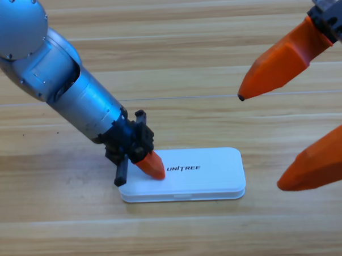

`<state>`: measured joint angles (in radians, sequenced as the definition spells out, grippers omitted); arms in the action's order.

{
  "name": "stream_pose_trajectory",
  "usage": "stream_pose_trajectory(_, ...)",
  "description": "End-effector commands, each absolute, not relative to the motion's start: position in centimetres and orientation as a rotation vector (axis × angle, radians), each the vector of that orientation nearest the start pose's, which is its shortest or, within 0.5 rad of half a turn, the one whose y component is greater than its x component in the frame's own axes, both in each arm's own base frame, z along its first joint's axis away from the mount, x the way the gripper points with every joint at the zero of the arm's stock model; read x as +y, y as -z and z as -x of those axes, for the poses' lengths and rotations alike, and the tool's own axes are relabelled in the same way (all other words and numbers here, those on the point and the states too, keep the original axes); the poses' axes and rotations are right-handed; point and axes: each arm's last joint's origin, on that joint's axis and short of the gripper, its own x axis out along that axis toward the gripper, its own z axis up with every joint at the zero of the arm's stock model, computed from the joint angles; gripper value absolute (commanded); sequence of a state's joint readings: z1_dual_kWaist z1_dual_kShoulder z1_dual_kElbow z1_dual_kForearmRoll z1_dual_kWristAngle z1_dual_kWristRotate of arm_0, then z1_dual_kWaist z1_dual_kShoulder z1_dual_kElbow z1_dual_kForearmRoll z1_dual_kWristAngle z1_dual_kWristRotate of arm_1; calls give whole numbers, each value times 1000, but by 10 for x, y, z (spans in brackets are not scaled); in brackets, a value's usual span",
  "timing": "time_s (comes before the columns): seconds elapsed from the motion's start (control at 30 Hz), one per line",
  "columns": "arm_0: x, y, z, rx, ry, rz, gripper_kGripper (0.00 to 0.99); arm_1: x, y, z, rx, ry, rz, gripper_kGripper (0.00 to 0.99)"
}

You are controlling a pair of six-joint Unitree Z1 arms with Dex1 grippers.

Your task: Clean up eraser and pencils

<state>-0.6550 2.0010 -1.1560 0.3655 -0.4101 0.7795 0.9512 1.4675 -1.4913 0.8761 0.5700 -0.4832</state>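
L gripper (151,166) sits at the left end of the white case (201,175), orange tip touching the lid just left of the UNITREE print. Only one orange jaw shows, the other hidden behind it, so can't tell if the claw is spread or pressed together. A short black stub sticks out below-left of the claw, hanging just off the case edge; can't tell if that's gripper hardware or smth held.

Case lies flat on the wooden table (181,235), lid down and looking closed, seam visible along the front side. Eraser and pencils: none in view anywhere around the claw or on the bare wood. Prob. already inside the case, which would explain why the L claw presses at the lid end: looks like pushing it shut or steadying it. That's a guess, not seen.

R gripper (262,141) waits well off to the right of the case, up at the pic's right edge, jaws spread wide, nothing between them. Parked clear so it doesn't crowd the L arm, I'd say.
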Motion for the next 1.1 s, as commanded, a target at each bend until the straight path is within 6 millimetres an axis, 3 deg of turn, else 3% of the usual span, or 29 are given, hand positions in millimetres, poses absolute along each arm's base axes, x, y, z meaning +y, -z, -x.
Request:
stream_pose_trajectory(0.03,-243,-194,-273,895,1377,-786,0,232,-414,-131,615,-1638,537,946)
stream_pose_trajectory(0.13,-238,-232,-267,857,1368,-786,0,232,-414,-131,614,-1638,537,946)
stream_pose_trajectory(0.3,-211,-326,-232,711,1351,-756,0,232,-414,-131,614,-1637,536,946)
stream_pose_trajectory(0.33,-203,-344,-221,673,1349,-747,179,232,-414,-131,614,-1638,537,946)
stream_pose_trajectory(0.37,-194,-361,-210,642,1334,-725,543,232,-414,-131,612,-1637,536,946)
stream_pose_trajectory(0.4,-187,-373,-197,628,1320,-698,775,233,-414,-131,615,-1638,537,946)
stream_pose_trajectory(0.47,-173,-397,-170,565,1314,-662,976,233,-413,-132,616,-1637,536,946)
stream_pose_trajectory(0.6,-153,-419,-128,488,1354,-665,990,233,-413,-132,616,-1636,537,946)
stream_pose_trajectory(0.7,-140,-422,-112,455,1360,-662,990,234,-412,-133,617,-1636,538,946)
stream_pose_trajectory(1.1,-135,-416,-106,484,1358,-639,990,234,-411,-133,619,-1636,538,946)
